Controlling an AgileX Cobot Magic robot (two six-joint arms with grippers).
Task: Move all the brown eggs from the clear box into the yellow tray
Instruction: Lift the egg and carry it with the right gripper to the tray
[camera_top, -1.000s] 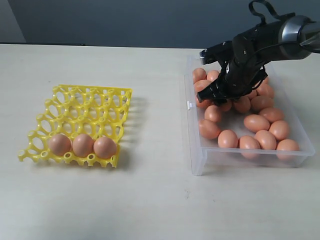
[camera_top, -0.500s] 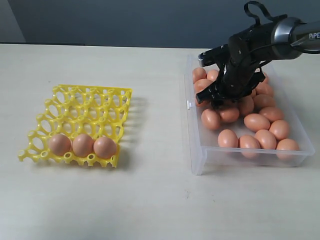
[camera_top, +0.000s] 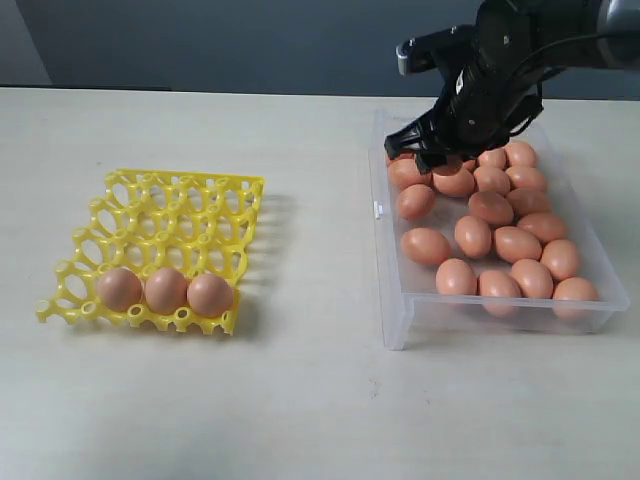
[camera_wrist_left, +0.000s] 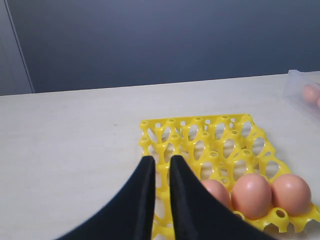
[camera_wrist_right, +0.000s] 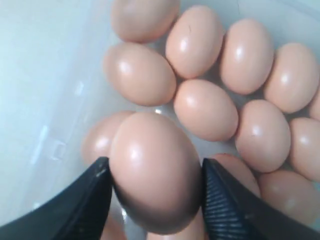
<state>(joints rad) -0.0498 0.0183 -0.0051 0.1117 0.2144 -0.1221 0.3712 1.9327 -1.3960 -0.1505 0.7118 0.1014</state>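
Sitting between the right end effector's (camera_wrist_right: 154, 165) fingers (camera_wrist_right: 85, 205) is a brown egg (camera_wrist_right: 150, 145).

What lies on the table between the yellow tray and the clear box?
Nothing: in the exterior view, the tabletop between the yellow tray and the clear box is bare.

Pale beige table (camera_top: 300, 400) is filling most of the exterior view, looking matte and faintly speckled. A small dark mark (camera_top: 375, 385) is showing on it toward the near side. Dark blue-grey wall (camera_top: 200, 40) is running straight behind the table's far edge. Lighter grey panel (camera_top: 20, 45) is standing at the wall's left end. Light is falling soft and even, casting only faint shadows.
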